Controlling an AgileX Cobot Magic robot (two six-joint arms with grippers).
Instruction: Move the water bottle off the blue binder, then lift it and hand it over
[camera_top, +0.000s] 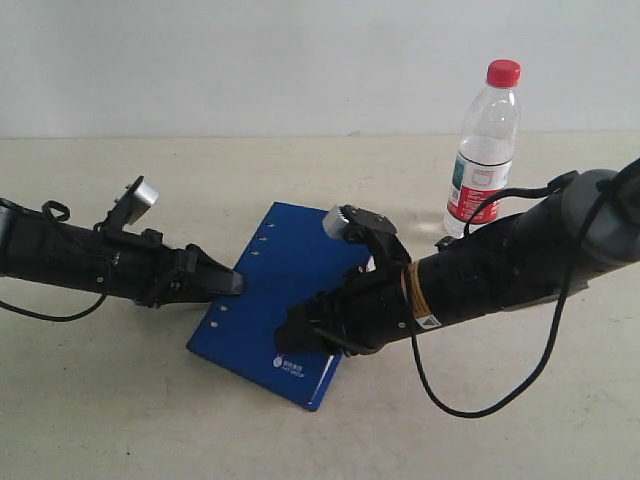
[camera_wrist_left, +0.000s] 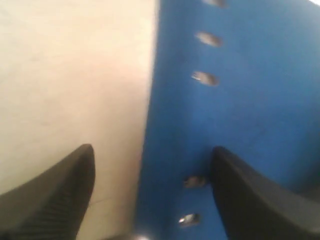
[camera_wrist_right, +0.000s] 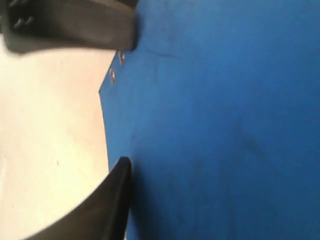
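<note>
Part open, empty: left tool (camera_wrist_left: 152, 152) | mostly closed: right tool (camera_wrist_right: 129, 97) | at blue binder (camera_top: 290, 260) edges | water bottle (camera_top: 485, 150) upright

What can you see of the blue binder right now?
The blue binder is a flat, closed, deep-blue rectangle that looks like matte plastic, lying slanted on the pale table. Small metal rivets line its spine edge; a small white logo sits near one corner. The open left end effector straddles the spine edge; the mostly closed right end effector is over its logo end.
</note>
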